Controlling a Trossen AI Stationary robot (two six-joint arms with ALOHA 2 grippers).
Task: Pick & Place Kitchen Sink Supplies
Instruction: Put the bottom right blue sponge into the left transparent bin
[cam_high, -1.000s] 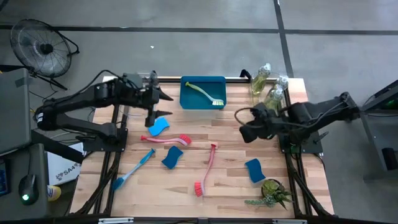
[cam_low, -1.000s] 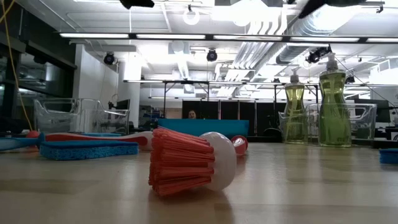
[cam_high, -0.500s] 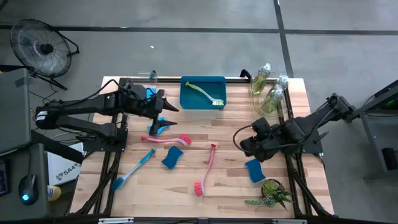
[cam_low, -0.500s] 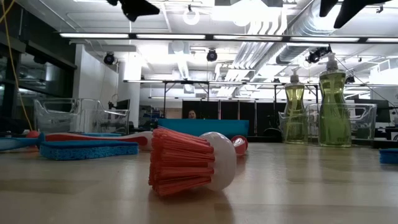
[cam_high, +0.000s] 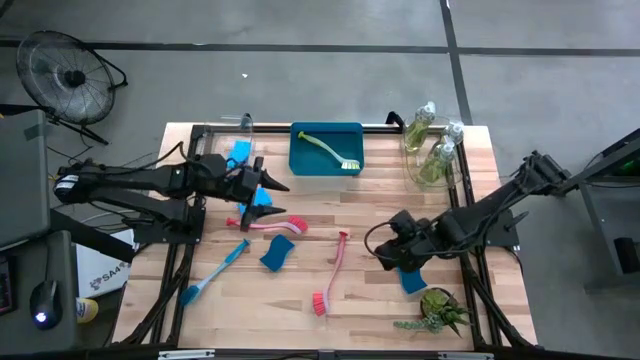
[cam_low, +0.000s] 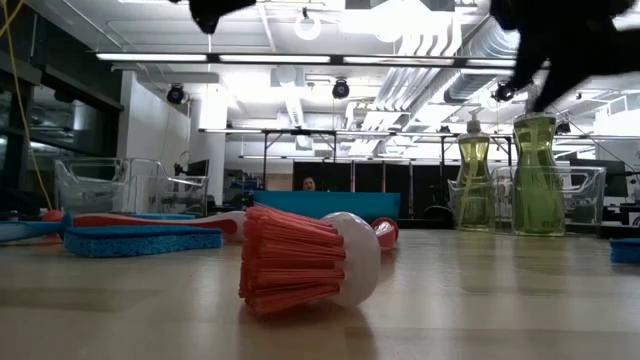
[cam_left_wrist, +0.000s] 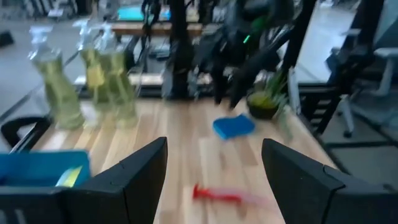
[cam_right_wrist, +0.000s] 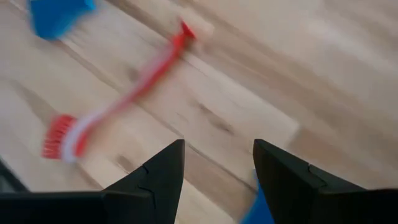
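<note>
My left gripper (cam_high: 279, 197) (cam_left_wrist: 214, 144) is open above the table's left half, over a blue sponge (cam_high: 260, 199) and the handle of a pink-red brush (cam_high: 262, 224). My right gripper (cam_high: 383, 252) (cam_right_wrist: 219, 144) is open and low over the wood, just left of another blue sponge (cam_high: 411, 277) (cam_right_wrist: 260, 210). A second pink-red brush (cam_high: 334, 270) (cam_right_wrist: 118, 87) lies flat between the arms. A blue brush (cam_high: 215, 272) and a third sponge (cam_high: 278, 252) lie nearer the near edge. A yellow-green brush (cam_high: 330, 150) lies in the blue tray (cam_high: 300, 166). Clear bottles (cam_high: 430, 145) stand at the far right corner.
A small spiky green plant (cam_high: 437, 310) stands near the near right corner, close in front of the right gripper's sponge. A fourth blue sponge (cam_high: 239, 152) lies by a clear container (cam_high: 246, 124) at the far left. In the low view a brush head (cam_low: 300, 258) fills the foreground.
My left gripper has moved toward the near edge and a little right, coming over the sponge and the pink-red brush handle. My right gripper has moved toward the near edge and down, closing on the blue sponge by the plant. No object has moved.
</note>
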